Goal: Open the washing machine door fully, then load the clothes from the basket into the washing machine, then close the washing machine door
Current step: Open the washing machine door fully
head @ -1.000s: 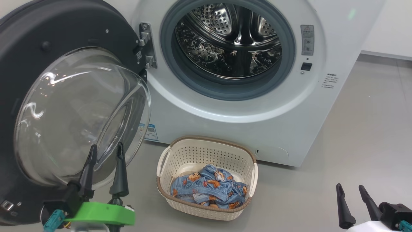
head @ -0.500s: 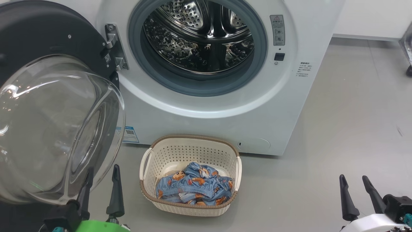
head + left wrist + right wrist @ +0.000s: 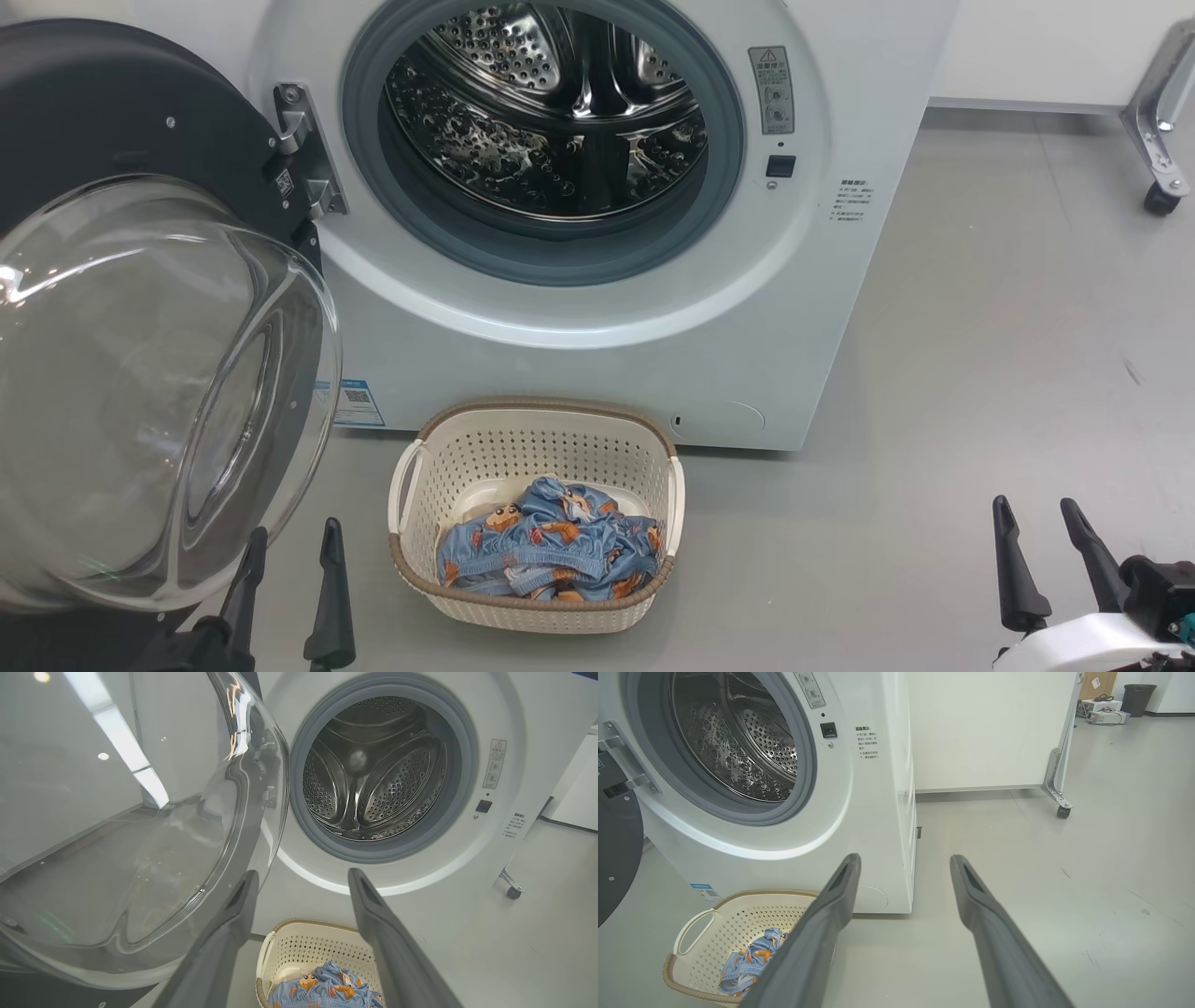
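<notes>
The washing machine door point(image 3: 140, 308) stands swung wide open to the left of the washing machine point(image 3: 579, 355), hung on its metal hinge point(image 3: 303, 149) with the glass bowl bulging outward. The steel drum point(image 3: 551, 121) is exposed within the grey gasket point(image 3: 373, 140). The basket point(image 3: 537, 411) sits upright on the floor point(image 3: 980, 373) just in front of the machine, below the opening. The clothes point(image 3: 551, 551) lie bunched in its bottom. The left gripper point(image 3: 294, 532) hovers low before the door glass, fingers apart and empty. The right gripper point(image 3: 1034, 509) hangs over bare floor well off the machine's right front corner, fingers apart and empty.
</notes>
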Robot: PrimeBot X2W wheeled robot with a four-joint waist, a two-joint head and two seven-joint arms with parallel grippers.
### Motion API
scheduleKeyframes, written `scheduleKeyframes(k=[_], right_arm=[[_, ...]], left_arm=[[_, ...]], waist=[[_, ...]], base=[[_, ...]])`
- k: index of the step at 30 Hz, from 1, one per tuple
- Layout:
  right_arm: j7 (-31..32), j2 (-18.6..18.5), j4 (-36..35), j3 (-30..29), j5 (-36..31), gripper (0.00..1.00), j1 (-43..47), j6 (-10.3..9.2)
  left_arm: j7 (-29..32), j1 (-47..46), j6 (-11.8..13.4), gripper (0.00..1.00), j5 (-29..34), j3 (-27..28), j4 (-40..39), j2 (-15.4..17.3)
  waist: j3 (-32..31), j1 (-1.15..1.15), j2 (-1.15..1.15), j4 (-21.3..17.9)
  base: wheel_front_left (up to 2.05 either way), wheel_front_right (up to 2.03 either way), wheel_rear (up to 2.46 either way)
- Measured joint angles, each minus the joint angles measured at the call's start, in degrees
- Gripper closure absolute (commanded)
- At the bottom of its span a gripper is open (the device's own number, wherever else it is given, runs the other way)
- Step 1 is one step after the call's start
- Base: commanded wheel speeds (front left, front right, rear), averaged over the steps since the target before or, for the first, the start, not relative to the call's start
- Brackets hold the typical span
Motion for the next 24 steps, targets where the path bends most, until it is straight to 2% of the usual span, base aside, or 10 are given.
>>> scheduleKeyframes(k=[24], right_arm=[[0.0, -0.1, -1.3, 0.7, -0.1, 0.00, 0.1, 0.00]], left_arm=[[-1.0, 1.9, -0.1, 0.00, 0.0, 1.4, 0.2, -0.6]], waist=[[0.1, 0.00, 0.00, -2.4]], base=[[0.00, 0.00, 0.00]])
